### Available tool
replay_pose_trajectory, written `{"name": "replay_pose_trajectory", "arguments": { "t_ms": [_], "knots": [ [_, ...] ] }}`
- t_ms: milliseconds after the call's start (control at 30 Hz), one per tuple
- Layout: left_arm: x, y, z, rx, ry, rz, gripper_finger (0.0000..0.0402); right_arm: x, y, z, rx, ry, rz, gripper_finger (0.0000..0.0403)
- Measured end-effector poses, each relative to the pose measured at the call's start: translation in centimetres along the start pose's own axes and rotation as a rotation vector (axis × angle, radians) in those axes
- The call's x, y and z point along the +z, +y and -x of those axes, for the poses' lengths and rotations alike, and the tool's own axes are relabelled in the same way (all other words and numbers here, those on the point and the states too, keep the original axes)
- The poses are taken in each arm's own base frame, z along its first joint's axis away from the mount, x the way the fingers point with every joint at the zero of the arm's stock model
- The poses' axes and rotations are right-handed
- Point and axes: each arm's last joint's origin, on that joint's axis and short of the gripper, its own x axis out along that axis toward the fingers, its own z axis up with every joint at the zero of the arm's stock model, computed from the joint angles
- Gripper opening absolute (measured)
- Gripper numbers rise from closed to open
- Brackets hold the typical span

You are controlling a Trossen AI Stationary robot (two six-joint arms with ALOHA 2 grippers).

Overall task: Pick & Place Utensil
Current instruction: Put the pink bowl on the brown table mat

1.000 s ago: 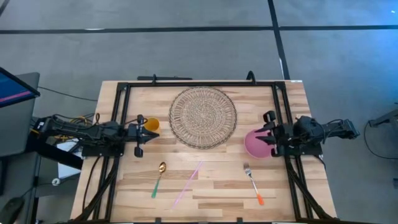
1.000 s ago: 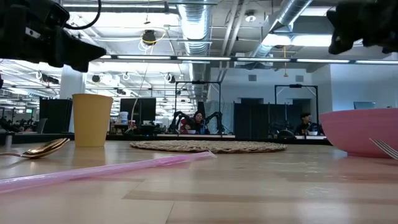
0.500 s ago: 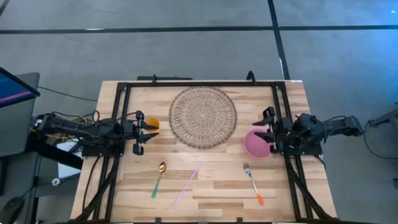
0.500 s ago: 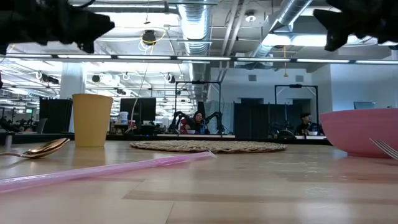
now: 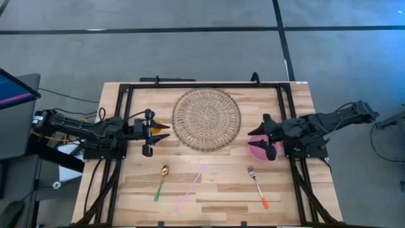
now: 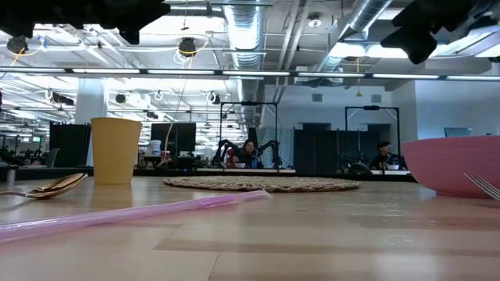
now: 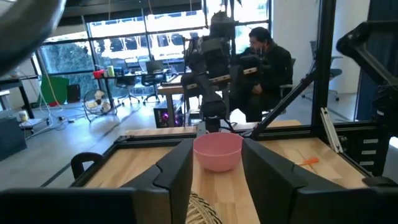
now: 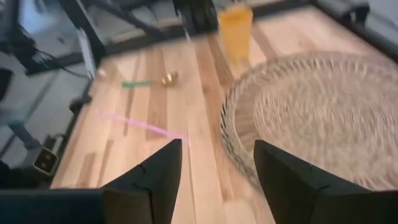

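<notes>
Table (image 5: 209, 190): I read this as the opening step; nothing is lifted and both my arms hang above the wood.
Woven mat (image 5: 207, 119): it sits mid-table toward the far edge, bare, and I judge it the likely place for a utensil.
Left gripper (image 5: 159, 131): raised just beside the mat's left rim, over the cup, fingers apart and holding nothing.
Right gripper (image 5: 256, 133): raised over the bowl's inner edge, fingers apart, also holding nothing.
Pink bowl (image 5: 261, 148): right of the mat, partly under my right arm; I must clear its rim before dropping to the fork.
Yellow cup (image 6: 116, 150): upright left of the mat, beneath my left wrist, a thing I could knock on descent.
Pink straw (image 5: 183, 201): lies slanted between spoon and fork, near the spoon's side.
Fork (image 5: 257, 187): orange-handled, flat near the front edge, right of the straw.
Spoon (image 5: 161, 182): gold bowl, green handle, flat near the front, left of the straw.
Next move: I would swing one arm toward the front edge and lower onto a handle.
</notes>
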Motion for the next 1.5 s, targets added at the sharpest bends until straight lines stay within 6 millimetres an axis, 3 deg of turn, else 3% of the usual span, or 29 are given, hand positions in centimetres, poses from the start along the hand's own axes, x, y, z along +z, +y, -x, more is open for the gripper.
{"name": "replay_pose_trajectory", "arguments": {
  "t_ms": [200, 500, 1033, 1333, 1500],
  "knots": [
    [0.3, 0.1, -0.2, 0.036, -0.001, 0.002, 0.0136, 0.5, 1.4, -0.2, -0.048, 0.117, -0.08, 0.0189],
    [0.3, 0.1, -0.2, 0.037, 0.0, 0.006, 0.0135, -2.7, 1.6, -1.7, -0.235, 0.414, -0.22, 0.0196],
    [0.3, 0.1, -0.2, 0.037, 0.0, 0.006, 0.0135, -5.7, 2.4, -6.5, -0.451, 0.608, -0.36, 0.0184],
    [0.4, 0.2, -0.2, 0.052, -0.005, -0.004, 0.0135, -6.6, 2.0, -8.2, -0.5, 0.684, -0.4, 0.0152],
    [0.4, 0.2, -0.2, 0.053, -0.005, -0.004, 0.0135, -7.0, 1.8, -8.7, -0.481, 0.754, -0.435, 0.0093]
  ]
}}
